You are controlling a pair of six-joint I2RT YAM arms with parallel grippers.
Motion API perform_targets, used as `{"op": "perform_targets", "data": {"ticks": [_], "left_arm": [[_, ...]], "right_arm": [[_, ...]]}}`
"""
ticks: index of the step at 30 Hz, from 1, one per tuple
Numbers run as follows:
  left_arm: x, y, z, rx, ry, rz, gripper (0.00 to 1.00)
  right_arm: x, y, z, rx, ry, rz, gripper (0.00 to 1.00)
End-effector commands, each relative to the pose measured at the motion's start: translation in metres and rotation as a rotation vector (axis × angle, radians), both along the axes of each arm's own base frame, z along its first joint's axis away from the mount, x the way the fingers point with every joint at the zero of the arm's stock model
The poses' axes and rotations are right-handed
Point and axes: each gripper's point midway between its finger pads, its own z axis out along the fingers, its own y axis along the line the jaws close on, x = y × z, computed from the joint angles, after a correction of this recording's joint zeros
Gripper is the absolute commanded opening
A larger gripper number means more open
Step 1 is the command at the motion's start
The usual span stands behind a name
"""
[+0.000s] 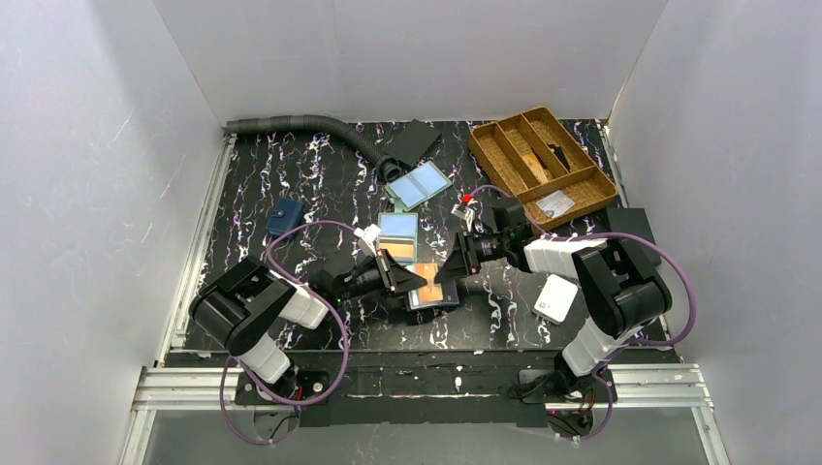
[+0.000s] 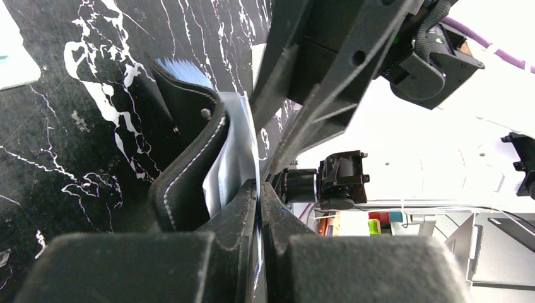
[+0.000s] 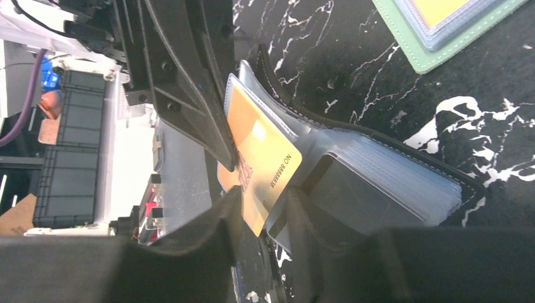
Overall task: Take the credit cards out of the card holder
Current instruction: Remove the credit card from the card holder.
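A black stitched card holder [image 1: 433,295] with clear sleeves lies between my two grippers, its cover [image 2: 189,158] lifted. My left gripper [image 1: 417,280] [image 2: 260,187] is shut on a thin clear sleeve of it. An orange credit card [image 3: 262,151] sticks halfway out of a sleeve. My right gripper [image 1: 443,274] [image 3: 266,194] stands open with that card's corner between its fingers. A black-grey card [image 3: 344,196] sits in the sleeve beside it. A grey-green bifold holder [image 1: 398,237] [image 3: 441,38] showing blue and orange cards lies just behind.
A bifold with two pale blue panels [image 1: 419,184] lies farther back by a grey hose [image 1: 300,124]. A navy wallet [image 1: 285,217] is at the left, a white square box [image 1: 555,297] at the right, and a wooden divided tray [image 1: 543,165] at the back right.
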Motion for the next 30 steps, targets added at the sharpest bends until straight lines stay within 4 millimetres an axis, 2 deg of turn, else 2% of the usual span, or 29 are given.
{"op": "perform_targets", "data": {"ticks": [1,4,9,10,11,15,20,24,30], "left_arm": [[0.004,-0.004,0.024,-0.082,-0.079,-0.004,0.00],[0.004,-0.002,0.019,-0.074,-0.067,0.005,0.00],[0.007,0.006,0.009,-0.057,-0.037,0.035,0.00],[0.008,0.007,0.007,-0.054,-0.030,0.042,0.02],[0.008,0.011,0.003,-0.048,-0.011,0.054,0.11],[0.007,0.011,0.002,-0.049,0.000,0.043,0.21],[0.006,0.009,0.000,-0.053,0.019,0.022,0.24],[0.006,0.011,-0.006,-0.052,0.047,0.024,0.23],[0.009,0.015,-0.011,-0.053,0.086,0.039,0.12]], "right_arm": [[-0.004,0.003,0.015,0.070,0.013,0.025,0.31],[-0.003,0.003,0.016,0.072,0.016,0.024,0.15],[-0.002,0.002,0.014,0.070,0.020,0.022,0.05],[-0.002,0.002,0.014,0.069,0.018,0.020,0.04],[-0.001,0.001,0.012,0.060,0.009,0.017,0.01],[0.000,0.000,0.006,0.039,0.006,0.012,0.01],[0.002,-0.001,0.004,0.030,0.003,0.008,0.01],[0.003,-0.003,0.001,0.021,0.005,0.001,0.01],[0.006,-0.005,-0.004,-0.001,0.006,-0.015,0.01]]}}
